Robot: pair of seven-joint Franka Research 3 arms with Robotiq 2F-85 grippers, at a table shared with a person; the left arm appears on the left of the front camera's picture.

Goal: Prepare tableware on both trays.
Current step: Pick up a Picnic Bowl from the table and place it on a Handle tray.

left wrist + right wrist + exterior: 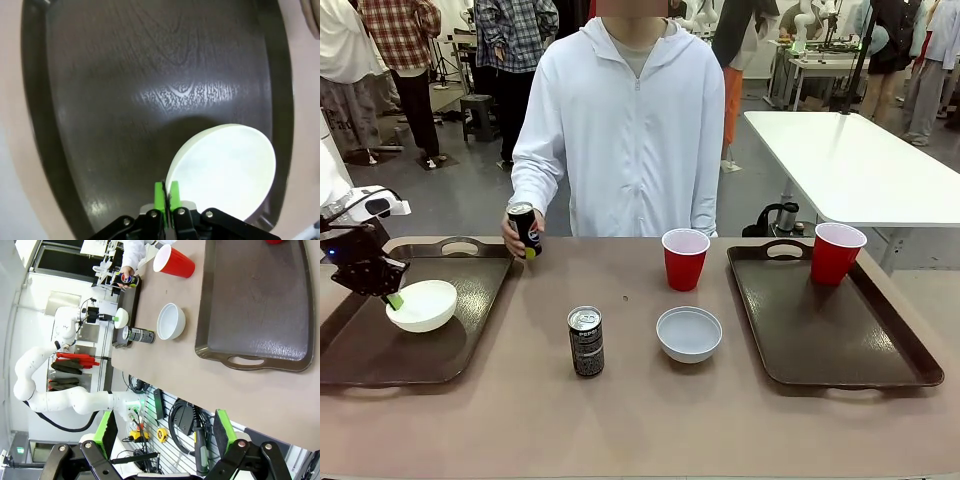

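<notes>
Bowl (423, 306) tilts low over the tray (470, 335) at the frame's left, its rim pinched by the clenched left gripper (393, 297). Placing seems nearly done; next it should settle flat, then release. Right gripper (164, 417) hangs spread, empty.
</notes>
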